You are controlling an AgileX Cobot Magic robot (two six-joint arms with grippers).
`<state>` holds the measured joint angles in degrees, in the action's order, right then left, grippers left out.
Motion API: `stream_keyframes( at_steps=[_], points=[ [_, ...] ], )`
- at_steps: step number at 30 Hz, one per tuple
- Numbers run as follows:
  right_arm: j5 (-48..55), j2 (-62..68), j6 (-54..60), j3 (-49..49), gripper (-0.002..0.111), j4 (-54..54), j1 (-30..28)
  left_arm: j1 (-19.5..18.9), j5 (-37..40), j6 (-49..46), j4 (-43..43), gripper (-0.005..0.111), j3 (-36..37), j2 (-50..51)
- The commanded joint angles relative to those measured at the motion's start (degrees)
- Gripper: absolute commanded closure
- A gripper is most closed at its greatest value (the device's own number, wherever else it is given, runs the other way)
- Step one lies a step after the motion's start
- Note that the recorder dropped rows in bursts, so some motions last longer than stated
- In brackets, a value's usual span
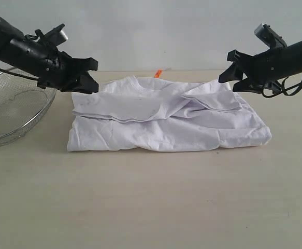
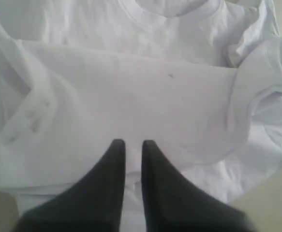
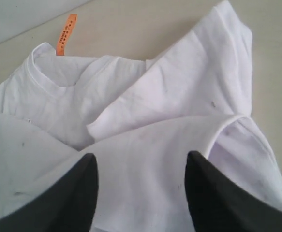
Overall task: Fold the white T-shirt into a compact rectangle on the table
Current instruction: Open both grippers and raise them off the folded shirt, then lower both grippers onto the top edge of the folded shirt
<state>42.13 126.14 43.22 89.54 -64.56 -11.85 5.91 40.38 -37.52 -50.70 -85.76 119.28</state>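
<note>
White T-shirt point(image 1: 166, 122) on beige table point(image 1: 151, 207)

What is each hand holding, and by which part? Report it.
Nothing is held. The left hand, nearly closed, and the right hand, half open, have no cloth of the white T-shirt between their jaws.

Left gripper point(image 2: 133, 143) hovers, jaws a narrow slit apart, empty. Right gripper point(image 3: 141, 162) hovers, jaws half open, empty. Both point inward.
</note>
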Motion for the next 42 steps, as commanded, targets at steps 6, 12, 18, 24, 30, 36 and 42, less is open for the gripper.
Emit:
stream_keyframes(
  at_steps=[6,12,18,24,30,36,42],
  points=[
    [12.6,-5.0,1.3,0.4,0.079,3.5,-0.1,0.0,10.3,0.7,5.8,0.102,0.0,-8.1],
    [12.6,-5.0,5.3,0.3,0.064,14.3,4.7,0.7,12.0,0.7,7.1,0.102,4.2,-7.3],
    [1.7,-4.9,3.6,0.3,0.046,26.9,11.6,3.1,9.7,0.7,8.5,0.102,8.0,-6.3],
    [-7.7,-4.8,-2.3,0.3,0.046,40.1,16.0,3.5,8.9,0.7,9.4,0.102,8.4,-5.9],
    [-10.9,-4.0,-2.9,0.3,0.047,42.4,16.6,3.5,8.0,0.7,9.4,0.102,8.4,-5.9],
    [-9.1,-3.1,-2.9,0.3,0.047,43.4,16.6,3.5,7.3,0.7,9.5,0.102,8.4,-5.9],
    [-6.0,-3.2,-2.8,0.3,0.047,43.4,16.6,3.5,7.0,0.7,9.6,0.102,8.4,-5.9]
  ],
)
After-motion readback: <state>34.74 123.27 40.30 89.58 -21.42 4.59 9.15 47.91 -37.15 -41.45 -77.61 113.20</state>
